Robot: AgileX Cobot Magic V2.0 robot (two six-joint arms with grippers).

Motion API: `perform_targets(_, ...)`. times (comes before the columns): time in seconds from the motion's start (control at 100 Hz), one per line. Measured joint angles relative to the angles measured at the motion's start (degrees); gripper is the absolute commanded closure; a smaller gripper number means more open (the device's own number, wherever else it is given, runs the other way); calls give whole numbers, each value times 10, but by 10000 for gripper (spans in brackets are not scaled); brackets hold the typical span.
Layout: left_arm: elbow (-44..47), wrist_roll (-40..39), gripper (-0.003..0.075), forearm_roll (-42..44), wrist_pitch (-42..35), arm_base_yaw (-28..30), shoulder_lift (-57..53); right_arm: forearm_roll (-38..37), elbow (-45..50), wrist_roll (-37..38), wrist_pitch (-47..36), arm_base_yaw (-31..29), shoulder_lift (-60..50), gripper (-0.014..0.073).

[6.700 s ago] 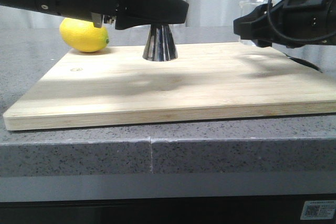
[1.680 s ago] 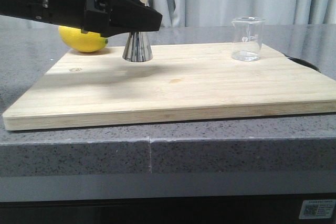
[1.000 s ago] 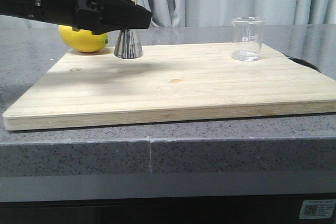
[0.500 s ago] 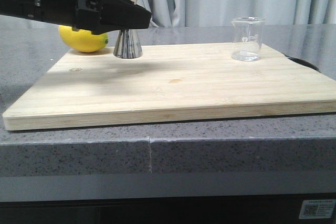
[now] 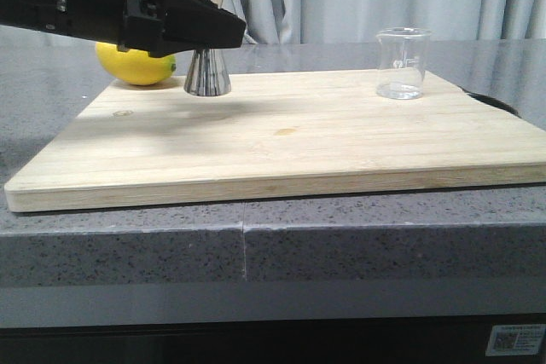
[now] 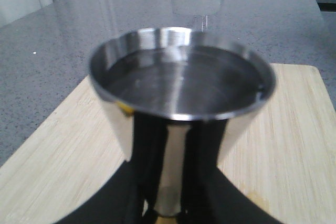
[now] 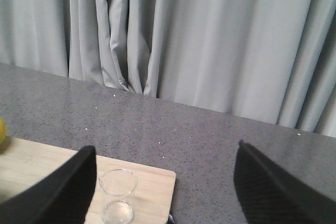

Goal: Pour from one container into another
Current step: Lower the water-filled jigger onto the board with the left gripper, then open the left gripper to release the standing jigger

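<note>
The steel jigger [image 5: 208, 74] is held upright above the back left of the wooden board [image 5: 324, 142], close to the lemon. My left gripper [image 5: 223, 30] is shut on its narrow waist. In the left wrist view the jigger [image 6: 181, 93] fills the frame, clear liquid showing in its upper cup, with the left gripper [image 6: 176, 192] clamped below. The glass beaker [image 5: 403, 63] stands free at the back right of the board, nearly empty. My right gripper [image 7: 165, 182] is open, raised well above the beaker [image 7: 118, 198], and is out of the front view.
A yellow lemon [image 5: 136, 64] lies at the board's back left corner, just left of the jigger. The board rests on a grey speckled counter [image 5: 341, 236]. A dark object [image 5: 493, 103] sits off the board's right edge. Grey curtains [image 7: 210, 40] hang behind.
The right gripper let go of the beaker, which now stands on the board, and left the front view. The left gripper carried the jigger left toward the lemon; it is moving slowly now.
</note>
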Motion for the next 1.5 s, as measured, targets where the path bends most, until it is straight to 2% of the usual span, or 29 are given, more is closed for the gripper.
perform_targets(0.45,-1,-1,713,-8,37,2,44,0,0,1,0,0,0,99)
perform_targets(1.5,-1,-2,706,-7,40,2,44,1,0,1,0,0,0,99)
